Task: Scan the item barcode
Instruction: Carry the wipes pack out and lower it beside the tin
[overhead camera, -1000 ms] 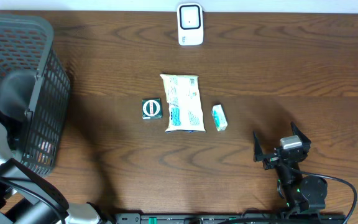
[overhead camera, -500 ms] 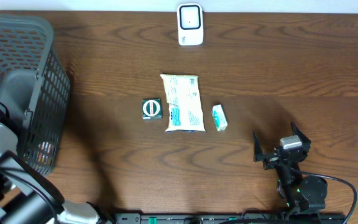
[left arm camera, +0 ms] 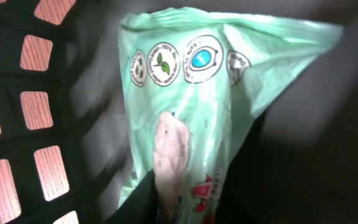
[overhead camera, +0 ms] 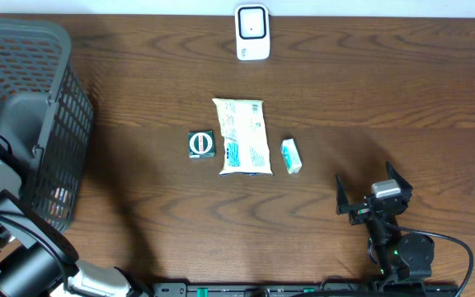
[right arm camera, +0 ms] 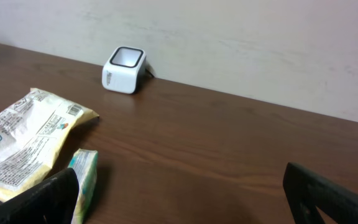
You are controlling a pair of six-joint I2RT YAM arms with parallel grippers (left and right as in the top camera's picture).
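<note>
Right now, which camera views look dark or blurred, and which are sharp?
Left wrist: dim, the dark plastic mesh basket smeared, the pale green plastic bag fairly clear. Overhead: evenly lit, sharp. Right wrist: white box-shaped scanner crisp, near foreground dark, soft.

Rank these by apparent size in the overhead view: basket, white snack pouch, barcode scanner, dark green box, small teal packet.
1. basket
2. white snack pouch
3. barcode scanner
4. dark green box and small teal packet: too alike in area to rank. The box is squarer, the packet longer and narrower.
</note>
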